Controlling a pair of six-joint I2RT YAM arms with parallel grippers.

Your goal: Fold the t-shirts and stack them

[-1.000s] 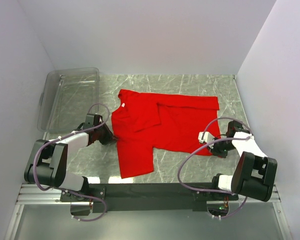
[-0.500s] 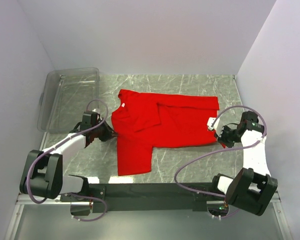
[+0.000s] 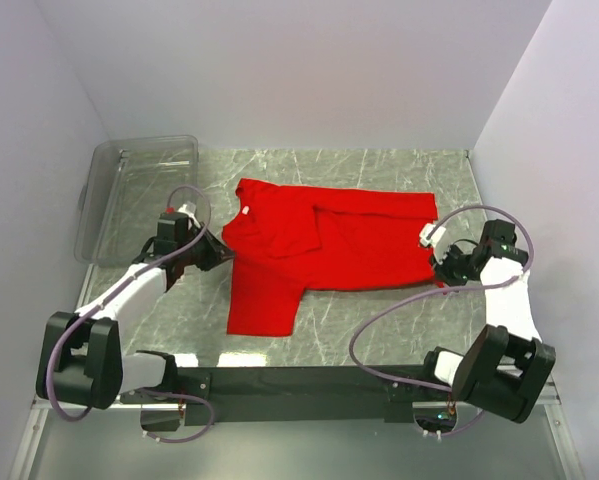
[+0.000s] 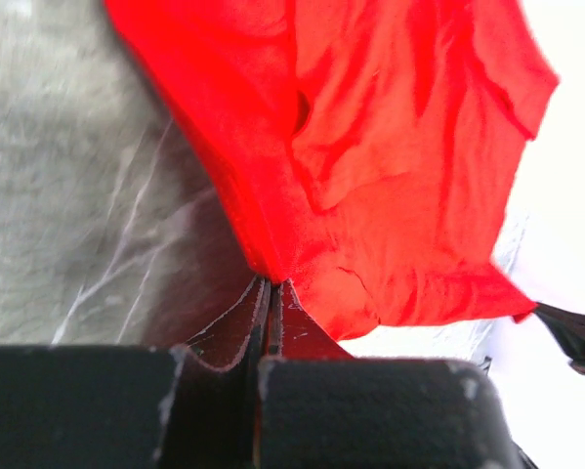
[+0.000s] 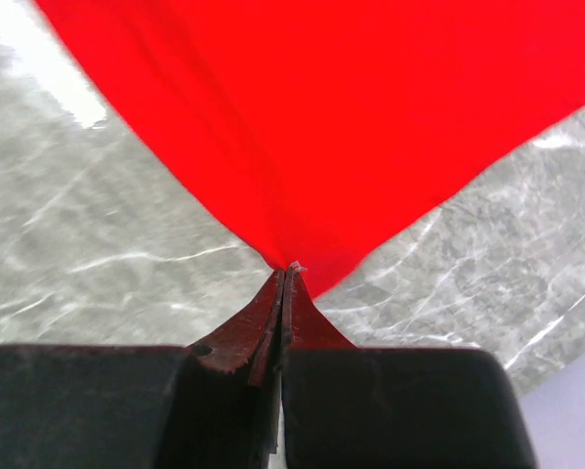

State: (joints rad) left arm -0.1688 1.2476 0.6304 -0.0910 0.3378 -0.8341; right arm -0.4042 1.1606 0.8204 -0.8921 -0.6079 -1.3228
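Task item: the red t-shirt (image 3: 329, 240) lies spread on the grey marbled table (image 3: 379, 335), mid-surface, collar to the left with the white neck label (image 3: 245, 209) showing, hem to the right. One sleeve reaches toward the near edge.

Left gripper (image 3: 217, 258): jaws pressed together on the shirt's left edge, below the collar; the wrist view shows cloth pinched at the fingertips.

Right gripper (image 3: 441, 268): jaws likewise closed, nipping the near right corner of the hem.

Clearances: a bare strip of table runs between the shirt and the arm bases. A narrower strip lies behind the shirt. The hem corner sits near the right wall.

Container: a clear plastic bin (image 3: 139, 190) stands at the far left against the wall, apart from the shirt. Glare on its walls makes its interior hard to judge.
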